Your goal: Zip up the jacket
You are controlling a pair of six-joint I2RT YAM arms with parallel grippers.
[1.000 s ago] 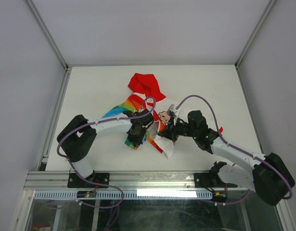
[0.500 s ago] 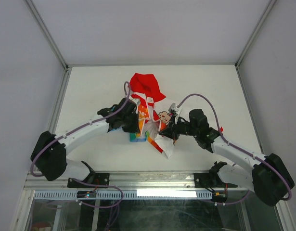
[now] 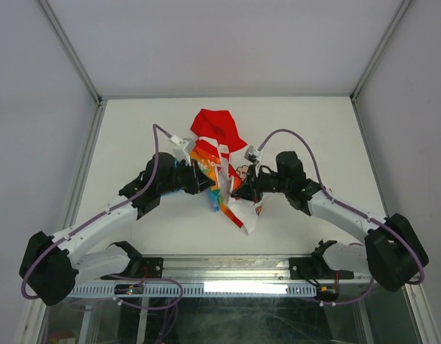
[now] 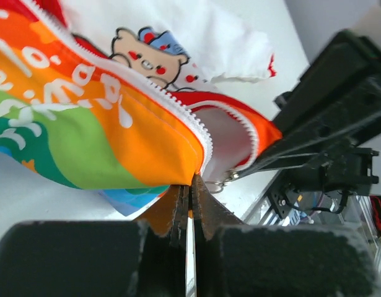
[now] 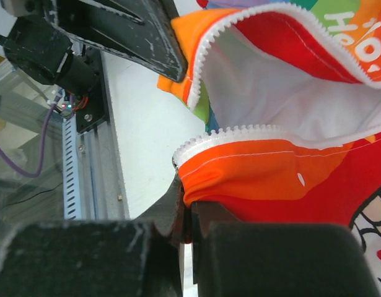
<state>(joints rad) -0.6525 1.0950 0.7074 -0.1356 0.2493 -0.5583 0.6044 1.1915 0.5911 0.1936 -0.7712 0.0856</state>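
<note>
The jacket (image 3: pixel 216 127) lies bunched mid-tabletop (image 3: pixel 134 129) between the arms. The overhead view hides both grips. The left wrist view shows the left hand (image 4: pixel 189 195) pinched shut on the rainbow hem. The right wrist view shows the right hand (image 5: pixel 185 213) clamping the orange hem below the zipper teeth (image 5: pixel 240 132).
</note>
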